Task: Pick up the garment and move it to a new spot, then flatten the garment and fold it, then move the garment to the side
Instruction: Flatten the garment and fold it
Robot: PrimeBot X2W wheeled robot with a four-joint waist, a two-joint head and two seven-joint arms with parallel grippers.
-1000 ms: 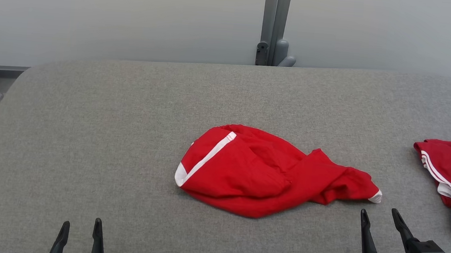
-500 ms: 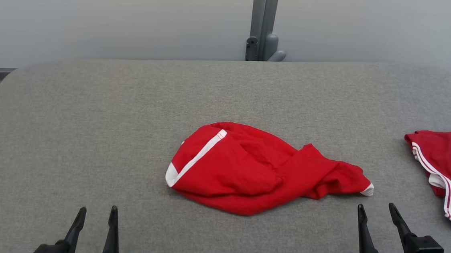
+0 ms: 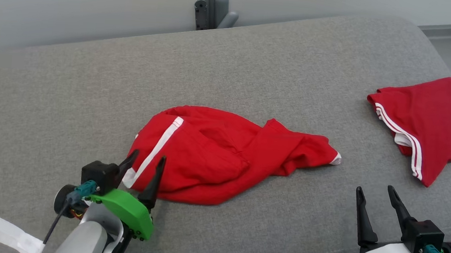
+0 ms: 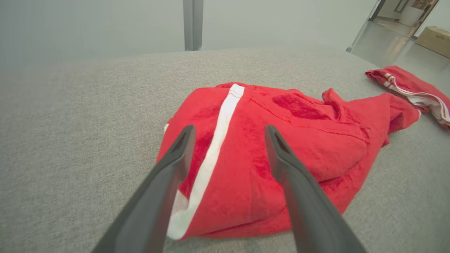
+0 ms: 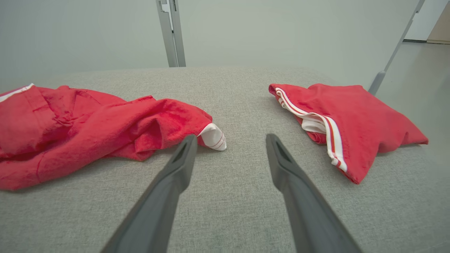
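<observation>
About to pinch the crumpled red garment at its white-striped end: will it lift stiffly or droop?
Likely floppy: the crumpled red garment lies in soft folds, so it should droop from a one-end pinch. Probably light: the cloth looks thin. Unlikely to slip: its surface looks matte by the open left gripper.

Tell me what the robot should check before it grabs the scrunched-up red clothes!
1. The left hand is open: ok.
2. The left hand is lined up on the crumpled red garment, fingers either side of its white stripe: ok.
3. The left hand is touching the cloth: cannot tell.
4. The right hand is open: ok.
5. The right hand is over the garment: not ok, it is over bare grey surface near the white cuff.
6. The folded red garment lies apart: ok.
</observation>
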